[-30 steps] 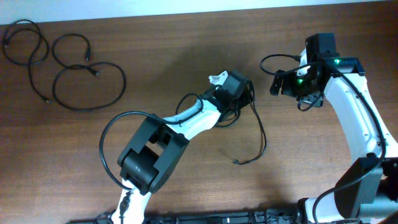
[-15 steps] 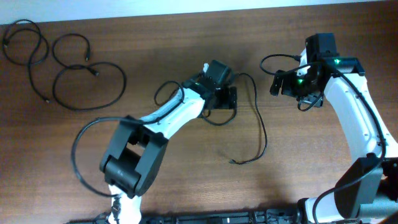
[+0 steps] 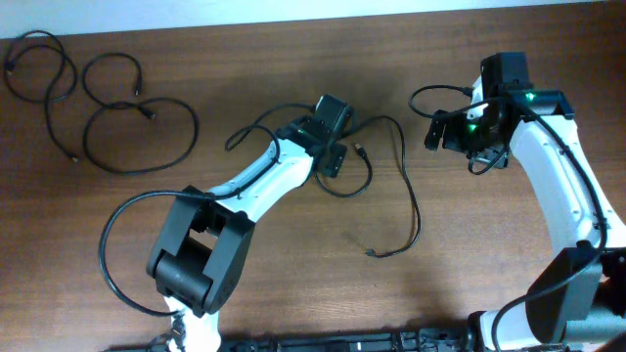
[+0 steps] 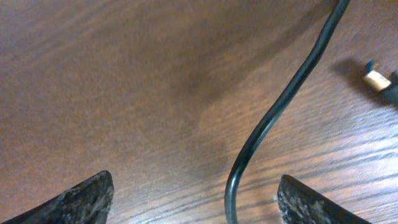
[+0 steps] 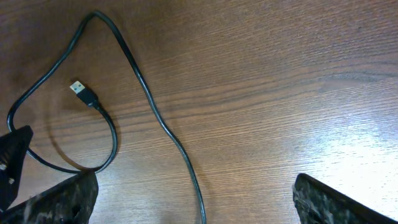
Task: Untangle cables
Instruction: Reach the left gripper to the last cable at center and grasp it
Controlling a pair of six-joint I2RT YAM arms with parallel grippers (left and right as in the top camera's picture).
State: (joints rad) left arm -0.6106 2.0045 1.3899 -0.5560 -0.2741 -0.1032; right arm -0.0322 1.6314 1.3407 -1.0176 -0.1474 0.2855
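Cable [image 4: 280,106]: thin, smooth black cord being straddled, ungrasped, by left gripper [image 4: 196,200].
Left gripper: wide but closing, empty.
Right gripper [image 5: 199,200]: being held wide, empty.

The left arm [image 3: 264,181] reaches forward and inward, and the left gripper [image 3: 331,156] points down with its jaws spread wide. The right arm [image 3: 553,176] stretches forward on its own side. The right gripper [image 3: 433,132] is turned inward, its jaws fully apart.

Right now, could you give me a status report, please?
Left gripper open, straddling the centre cable. Right gripper open, empty. Other cables lie far left. Nothing blocking.
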